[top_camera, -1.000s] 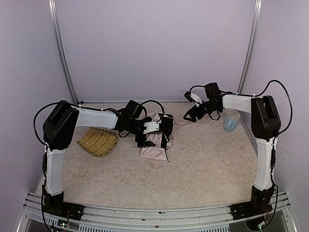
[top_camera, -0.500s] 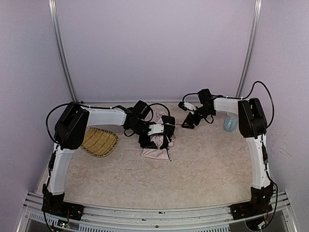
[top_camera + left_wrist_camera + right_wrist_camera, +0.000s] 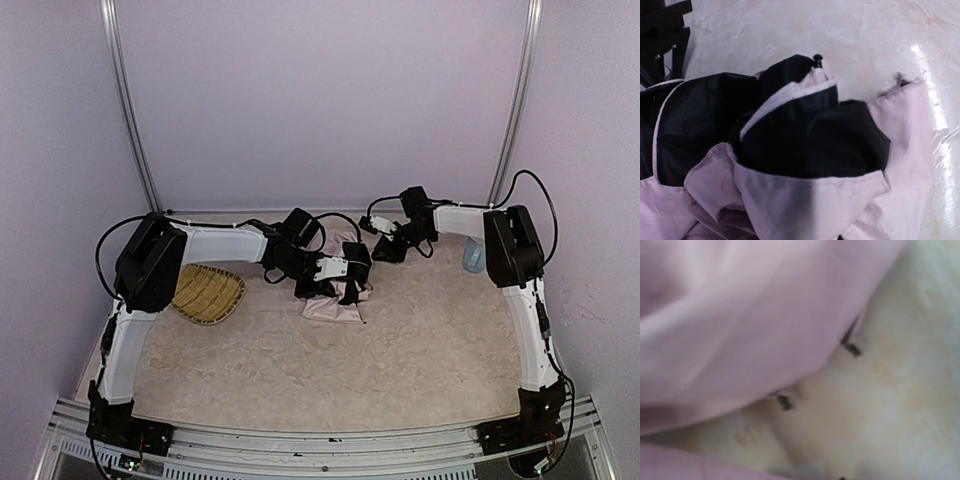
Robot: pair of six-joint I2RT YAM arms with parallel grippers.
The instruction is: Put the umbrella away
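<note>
Left claw (image 3: 345,284) and right claw (image 3: 388,243) are at the pale pink thin-fabric umbrella (image 3: 335,309) (clamped or apart, can't tell), where loose cloth could slip free.

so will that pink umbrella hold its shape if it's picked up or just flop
Probably floppy: the umbrella lies in loose crumpled folds. Likely light for its size, since the fabric looks thin. The small rib tips poking out may snag or swing when lifted.

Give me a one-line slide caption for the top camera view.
Left arm and right arm bend over a crumpled pink umbrella on the table, yellow woven tray to its left.
</note>
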